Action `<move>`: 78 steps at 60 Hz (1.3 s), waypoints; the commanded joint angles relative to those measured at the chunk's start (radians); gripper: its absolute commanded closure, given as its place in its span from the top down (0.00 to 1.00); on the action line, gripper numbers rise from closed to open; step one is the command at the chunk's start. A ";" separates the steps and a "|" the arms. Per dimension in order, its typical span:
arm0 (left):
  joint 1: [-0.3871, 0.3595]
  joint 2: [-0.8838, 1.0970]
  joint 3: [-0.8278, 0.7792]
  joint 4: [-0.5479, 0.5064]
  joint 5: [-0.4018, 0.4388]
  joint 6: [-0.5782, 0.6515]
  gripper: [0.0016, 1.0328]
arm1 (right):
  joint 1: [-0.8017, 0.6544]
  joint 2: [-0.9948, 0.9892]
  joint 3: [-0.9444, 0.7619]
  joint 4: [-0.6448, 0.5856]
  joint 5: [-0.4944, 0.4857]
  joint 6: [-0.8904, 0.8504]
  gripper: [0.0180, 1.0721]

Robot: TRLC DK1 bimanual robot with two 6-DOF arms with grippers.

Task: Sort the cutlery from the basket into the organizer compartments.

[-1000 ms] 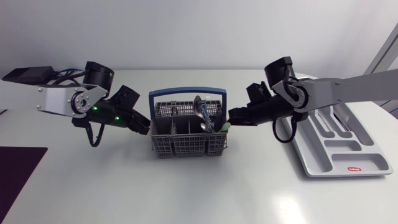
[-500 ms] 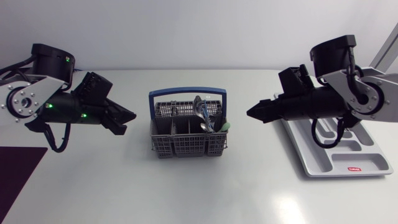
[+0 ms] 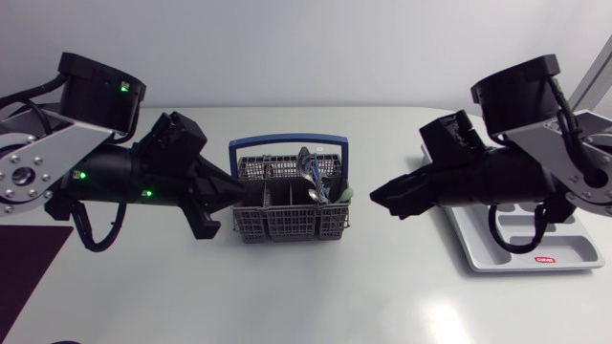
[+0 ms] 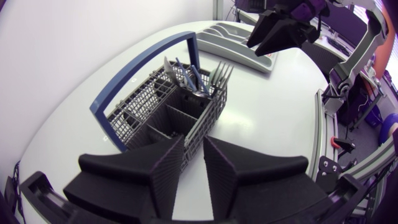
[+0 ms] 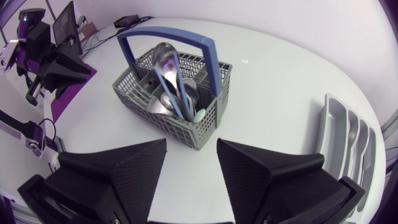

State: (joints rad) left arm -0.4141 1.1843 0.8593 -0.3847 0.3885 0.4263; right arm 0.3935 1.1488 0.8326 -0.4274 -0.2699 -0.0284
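A grey plastic basket (image 3: 290,203) with a blue handle stands mid-table, holding several spoons and forks (image 3: 314,174) and one pale green handle. My left gripper (image 3: 234,196) hovers at the basket's left side; its fingers (image 4: 166,177) stand a narrow gap apart with nothing between them. The basket (image 4: 163,106) lies just ahead of them. My right gripper (image 3: 384,197) hangs right of the basket, apart from it, open and empty. Its fingers (image 5: 134,171) frame the basket (image 5: 171,93) ahead. The grey organizer (image 3: 535,244) lies at the right, partly under my right arm.
A dark purple mat (image 3: 24,263) lies at the table's left front edge. The organizer (image 5: 348,137) shows long empty compartments beside my right gripper. Bare white table lies in front of the basket.
Both arms drew back from the basket's sides and rose. The left then swung in toward the basket again; the right stayed further off. Both grippers opened, the right wider.
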 commanded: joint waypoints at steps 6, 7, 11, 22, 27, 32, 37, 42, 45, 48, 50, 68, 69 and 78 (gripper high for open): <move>-0.055 0.009 0.029 0.018 0.007 -0.003 0.24 | 0.091 0.005 0.062 -0.033 0.067 0.041 0.58; -0.058 0.015 0.034 0.021 0.007 -0.004 0.24 | 0.099 0.011 0.068 -0.039 0.074 0.044 0.58; -0.068 0.038 0.043 0.021 0.007 -0.004 0.24 | 0.133 0.031 0.094 -0.048 0.097 0.051 0.58; -0.078 0.067 0.041 0.035 0.006 0.003 0.24 | 0.208 0.146 0.204 -0.102 0.130 0.056 0.58; -0.078 0.072 0.041 0.038 0.006 0.005 0.27 | 0.229 0.200 0.260 -0.128 0.152 0.059 0.58; -0.078 0.077 0.040 0.044 0.004 0.009 0.27 | 0.246 0.243 0.312 -0.151 0.172 0.065 0.58; -0.078 0.081 0.038 0.049 0.003 0.011 0.27 | 0.260 0.285 0.353 -0.177 0.175 0.073 0.58; -0.078 0.081 0.035 0.050 0.003 0.015 0.27 | 0.275 0.322 0.384 -0.186 0.186 0.081 0.57; -0.078 0.081 0.034 0.050 0.001 0.020 0.28 | 0.285 0.345 0.398 -0.189 0.193 0.081 0.55; -0.078 0.081 0.027 0.056 0.001 0.025 0.30 | 0.297 0.365 0.413 -0.197 0.210 0.082 0.50; -0.078 0.081 0.026 0.061 0.001 0.025 0.30 | 0.303 0.374 0.421 -0.200 0.219 0.082 0.48; -0.077 0.089 0.012 0.092 -0.002 0.028 0.31 | 0.315 0.466 0.494 -0.246 0.287 0.085 0.28; -0.077 0.089 0.010 0.093 -0.002 0.028 0.32 | 0.317 0.471 0.496 -0.249 0.288 0.085 0.26; -0.074 0.092 0.006 0.102 -0.002 0.029 0.32 | 0.326 0.488 0.504 -0.274 0.308 0.084 0.21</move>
State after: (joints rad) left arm -0.4858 1.2575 0.8772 -0.2932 0.3851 0.4355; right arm 0.7063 1.6154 1.3167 -0.6819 0.0246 0.0299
